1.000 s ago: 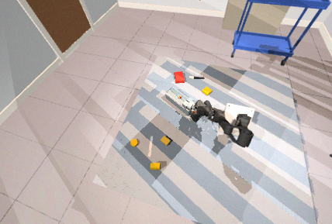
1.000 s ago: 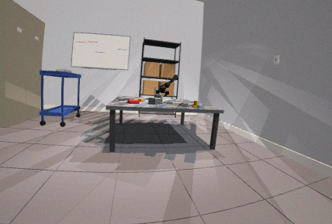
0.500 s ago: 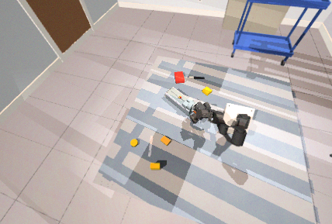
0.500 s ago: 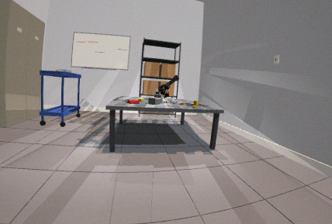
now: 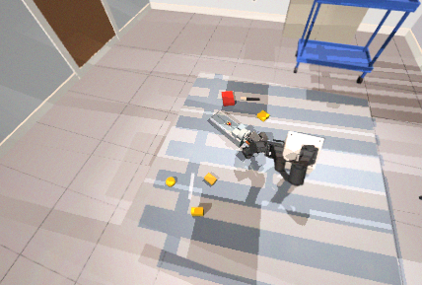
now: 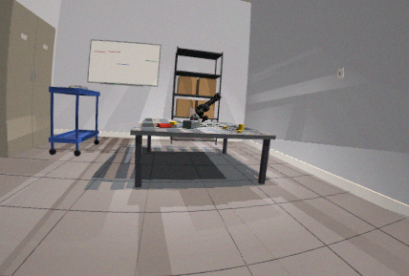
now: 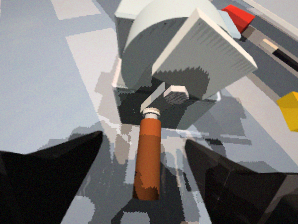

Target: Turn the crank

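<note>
The machine (image 5: 240,131) (image 7: 170,47) is pale grey, with a rounded housing and a slanted plate at its near end. Its long slide track (image 5: 218,117) runs toward the back left in the top view. A tiny red spot (image 5: 229,123) shows on the track; the brass zero marks cannot be told apart there, and the wrist view does not show them. The crank's orange-brown handle (image 7: 149,160) points toward the wrist camera from a short metal arm (image 7: 153,97). My gripper (image 7: 144,140) (image 5: 246,146) is open, with one finger on each side of the handle, and neither finger visibly touches it.
A red block (image 5: 228,98) (image 7: 239,19) and a dark marker (image 5: 252,99) (image 7: 281,54) lie behind the machine. A yellow block (image 5: 263,115) (image 7: 290,111) lies to its right. Several yellow pieces lie toward the front left. A blue cart (image 5: 335,55) (image 6: 74,137) stands beyond.
</note>
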Controlling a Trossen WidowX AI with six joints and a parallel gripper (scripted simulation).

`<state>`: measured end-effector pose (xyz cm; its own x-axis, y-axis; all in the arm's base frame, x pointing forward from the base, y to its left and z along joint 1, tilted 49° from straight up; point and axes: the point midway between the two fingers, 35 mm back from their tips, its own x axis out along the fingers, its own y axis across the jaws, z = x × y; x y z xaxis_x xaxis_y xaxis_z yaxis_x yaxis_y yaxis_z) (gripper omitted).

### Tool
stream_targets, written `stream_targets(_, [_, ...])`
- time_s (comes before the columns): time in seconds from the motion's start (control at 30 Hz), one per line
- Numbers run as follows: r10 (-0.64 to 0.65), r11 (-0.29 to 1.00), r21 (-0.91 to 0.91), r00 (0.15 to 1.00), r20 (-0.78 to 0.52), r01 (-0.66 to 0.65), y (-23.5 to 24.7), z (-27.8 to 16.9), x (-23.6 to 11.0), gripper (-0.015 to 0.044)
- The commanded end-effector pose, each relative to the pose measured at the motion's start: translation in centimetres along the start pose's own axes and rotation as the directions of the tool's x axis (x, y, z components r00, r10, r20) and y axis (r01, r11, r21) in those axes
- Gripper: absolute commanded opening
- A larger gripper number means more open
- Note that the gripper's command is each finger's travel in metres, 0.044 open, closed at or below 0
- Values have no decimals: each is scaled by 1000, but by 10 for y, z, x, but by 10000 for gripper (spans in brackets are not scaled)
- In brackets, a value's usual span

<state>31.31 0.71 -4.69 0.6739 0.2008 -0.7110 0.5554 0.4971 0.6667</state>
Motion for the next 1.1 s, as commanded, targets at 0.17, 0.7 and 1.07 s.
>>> stream_targets(0.17, [-6,1000,7,1000,2,6,-2,-1,1,177])
stream_targets(0.7, [-6,1000,7,1000,2,6,0,0,0,0])
stream_targets(1.07, [-5,1000,7,1000,2,5,10,3,-3,0])
